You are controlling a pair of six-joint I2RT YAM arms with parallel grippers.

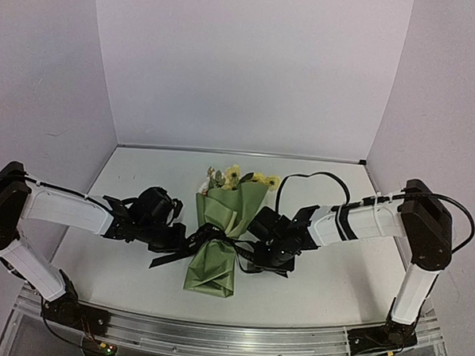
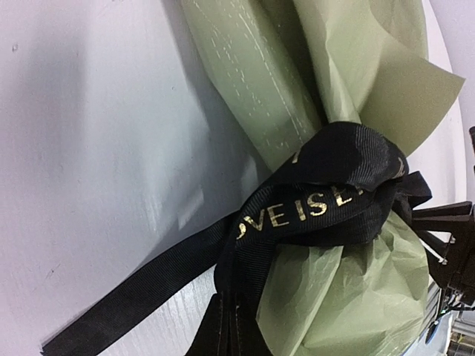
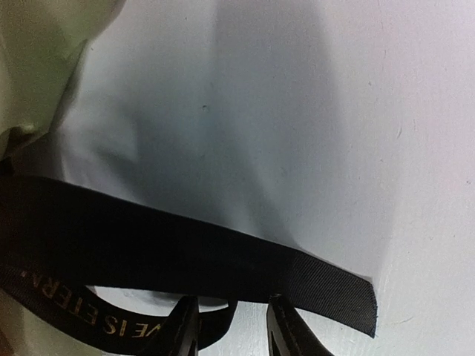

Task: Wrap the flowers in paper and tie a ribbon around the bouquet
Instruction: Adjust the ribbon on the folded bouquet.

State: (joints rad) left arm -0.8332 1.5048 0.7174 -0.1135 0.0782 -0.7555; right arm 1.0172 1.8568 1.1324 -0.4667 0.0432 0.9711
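Soft, slippery ribbon [image 2: 312, 211] wants grabbing near the bouquet [image 1: 213, 264]: left gripper [image 1: 176, 237] is clamped on one tail, right gripper [image 3: 234, 330] half-open around another.

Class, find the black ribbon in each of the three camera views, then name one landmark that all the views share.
Top external: ribbon at centre, tied round the paper.
Left wrist: ribbon right of centre, knotted round the paper, one tail running to lower left.
Right wrist: ribbon across the lower half, cut end at lower right.
Shared landmark: the olive-green paper.
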